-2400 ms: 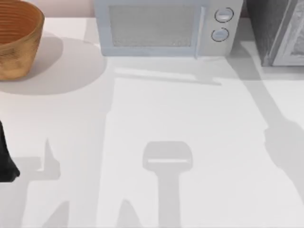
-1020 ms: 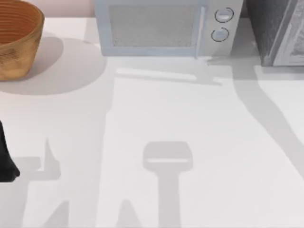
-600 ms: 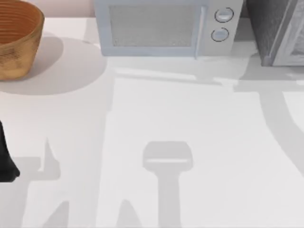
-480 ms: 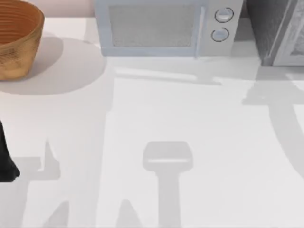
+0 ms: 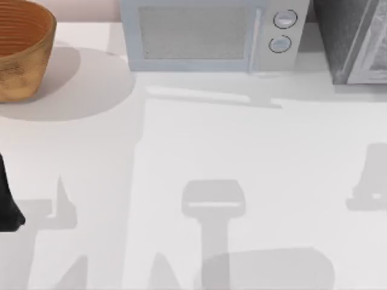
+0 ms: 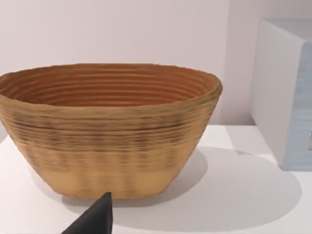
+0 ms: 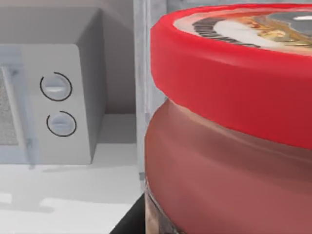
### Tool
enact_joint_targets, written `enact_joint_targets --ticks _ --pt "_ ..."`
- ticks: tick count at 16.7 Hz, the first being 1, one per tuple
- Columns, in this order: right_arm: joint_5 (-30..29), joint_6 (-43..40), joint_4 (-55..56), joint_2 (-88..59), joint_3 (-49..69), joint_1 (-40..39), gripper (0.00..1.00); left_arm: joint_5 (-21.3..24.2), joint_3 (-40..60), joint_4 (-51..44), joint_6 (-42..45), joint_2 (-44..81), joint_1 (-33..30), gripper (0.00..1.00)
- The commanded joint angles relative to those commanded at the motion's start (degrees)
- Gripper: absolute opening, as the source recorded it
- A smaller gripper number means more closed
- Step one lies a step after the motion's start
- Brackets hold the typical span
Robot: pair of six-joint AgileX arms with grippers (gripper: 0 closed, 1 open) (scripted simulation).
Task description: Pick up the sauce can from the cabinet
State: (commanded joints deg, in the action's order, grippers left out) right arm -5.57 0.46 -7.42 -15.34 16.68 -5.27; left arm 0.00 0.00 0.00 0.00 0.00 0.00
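In your right wrist view the sauce can is very close to the camera. You see its red top with a pale emblem on it and the darker red-brown body under the top. A dark piece of the right gripper shows at the base of the can, just beside it. You cannot tell from this view whether the fingers are closed on the can or only near it.

Behind the can stands a pale grey frame of the cabinet. In the top view the cabinet is at the far right corner of the table, a dark grey speckled box with a pale framed panel. The microwave stands to its left, at the far edge, with two round knobs on its right part. In the right wrist view the microwave is to the side of the can and farther away.

Your left arm is parked at the left edge of the table, on the near side. A dark tip of the left gripper shows in the left wrist view, pointing toward the woven basket. Whether its fingers are open or closed, you cannot tell. The basket stands at the far left corner, well apart from the cabinet.
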Motion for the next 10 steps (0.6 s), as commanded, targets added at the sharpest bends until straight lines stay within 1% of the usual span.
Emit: enact_joint_targets --ticks 3,5,10 --pt "3.44 -0.27 4.56 9.75 -10.8 3.26 0.0 0.0 0.0 0.0 0.0 0.0 0.0 1.0" --pt "4.93 -0.4 6.56 13.71 -14.97 4.67 0.0 0.0 0.0 0.0 0.0 0.0 0.0 1.0" --pt "5.57 -0.46 7.42 15.34 -16.68 5.28 0.0 0.0 0.0 0.0 0.0 0.0 0.0 1.0"
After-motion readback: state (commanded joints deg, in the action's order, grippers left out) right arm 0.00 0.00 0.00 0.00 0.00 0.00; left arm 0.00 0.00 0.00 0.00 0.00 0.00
